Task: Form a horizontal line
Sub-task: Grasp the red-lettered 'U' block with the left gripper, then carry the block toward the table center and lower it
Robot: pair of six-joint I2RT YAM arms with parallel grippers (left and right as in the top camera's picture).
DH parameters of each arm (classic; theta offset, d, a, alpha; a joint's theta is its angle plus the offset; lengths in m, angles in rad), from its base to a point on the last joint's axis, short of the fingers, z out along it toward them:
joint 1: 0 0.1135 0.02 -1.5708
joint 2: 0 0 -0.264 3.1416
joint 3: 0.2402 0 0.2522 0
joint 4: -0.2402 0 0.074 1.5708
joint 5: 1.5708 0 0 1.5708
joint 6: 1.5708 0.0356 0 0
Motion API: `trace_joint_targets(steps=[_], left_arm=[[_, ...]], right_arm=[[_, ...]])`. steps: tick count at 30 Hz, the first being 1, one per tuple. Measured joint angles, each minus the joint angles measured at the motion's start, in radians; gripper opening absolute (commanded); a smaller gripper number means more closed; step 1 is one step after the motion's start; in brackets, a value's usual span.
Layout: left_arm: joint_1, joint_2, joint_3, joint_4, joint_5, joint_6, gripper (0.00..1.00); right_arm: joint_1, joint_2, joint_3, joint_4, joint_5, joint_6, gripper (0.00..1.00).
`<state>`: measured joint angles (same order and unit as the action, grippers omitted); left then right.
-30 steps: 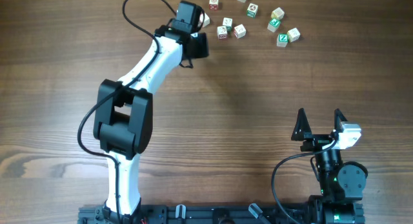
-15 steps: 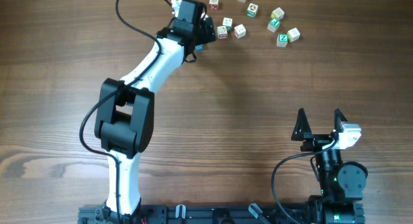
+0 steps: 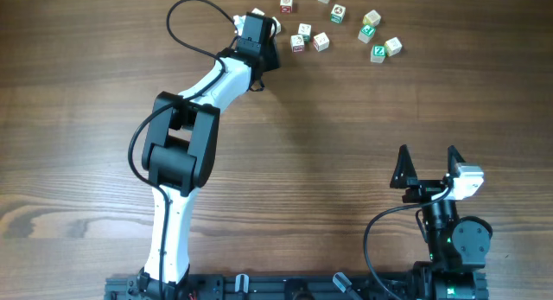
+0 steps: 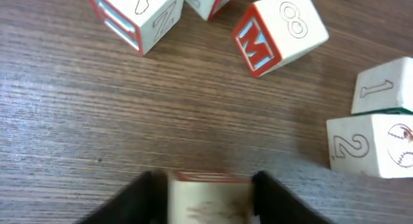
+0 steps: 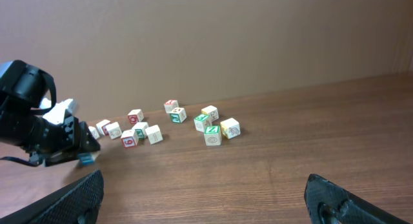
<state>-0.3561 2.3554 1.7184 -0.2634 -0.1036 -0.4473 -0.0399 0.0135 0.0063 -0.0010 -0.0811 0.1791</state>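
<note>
My left pincer (image 3: 267, 56) pinches 1 cube (image 4: 210, 199) with a red top edge, at the far side of the tabletop (image 3: 346, 144). Just beside it lie small white cubes, scattered and turned at different angles, not yet in a line; whether they touch I cannot tell. My right pincer (image 3: 428, 165) hangs spread wide near my base, well apart from every cube.
</note>
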Motion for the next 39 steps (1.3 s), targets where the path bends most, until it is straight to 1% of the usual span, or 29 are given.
trace_joint_targets(steps=[1,5,9,12,15,18,20,23,26,31,33,35,37,39], left_arm=[[0.0,0.001,0.0,0.0,0.0,-0.003,0.33],[0.0,0.001,0.0,-0.005,0.001,-0.003,0.26],[-0.005,-0.005,0.006,-0.043,0.0,-0.003,0.23],[-0.016,-0.026,0.006,-0.123,0.0,-0.003,0.23],[-0.052,-0.057,0.003,-0.237,0.0,-0.004,0.23],[-0.104,-0.082,0.001,-0.347,0.003,-0.016,0.18],[-0.143,-0.092,0.002,-0.429,0.003,-0.031,0.18],[-0.186,-0.101,0.001,-0.484,-0.012,-0.042,0.2],[-0.195,-0.108,-0.013,-0.476,-0.03,-0.05,0.21],[-0.195,-0.134,-0.061,-0.468,-0.042,-0.071,0.3],[-0.195,-0.147,-0.084,-0.462,-0.042,-0.079,0.29],[-0.195,-0.151,-0.091,-0.458,-0.042,-0.082,0.3],[-0.195,-0.151,-0.092,-0.458,-0.042,-0.082,0.37],[-0.195,-0.151,-0.093,-0.459,-0.042,-0.085,0.49]], right_arm=[[0.0,0.0,0.0,0.0,0.0,0.0,1.0],[0.0,0.0,0.0,0.0,0.0,0.0,1.0],[0.0,0.0,0.0,0.0,0.0,0.0,1.0],[0.0,0.0,0.0,0.0,0.0,0.0,1.0],[0.0,0.0,0.0,0.0,0.0,0.0,1.0],[0.0,0.0,0.0,0.0,0.0,0.0,1.0],[0.0,0.0,0.0,0.0,0.0,0.0,1.0],[0.0,0.0,0.0,0.0,0.0,0.0,1.0],[0.0,0.0,0.0,0.0,0.0,0.0,1.0],[0.0,0.0,0.0,0.0,0.0,0.0,1.0],[0.0,0.0,0.0,0.0,0.0,0.0,1.0],[0.0,0.0,0.0,0.0,0.0,0.0,1.0],[0.0,0.0,0.0,0.0,0.0,0.0,1.0],[0.0,0.0,0.0,0.0,0.0,0.0,1.0]])
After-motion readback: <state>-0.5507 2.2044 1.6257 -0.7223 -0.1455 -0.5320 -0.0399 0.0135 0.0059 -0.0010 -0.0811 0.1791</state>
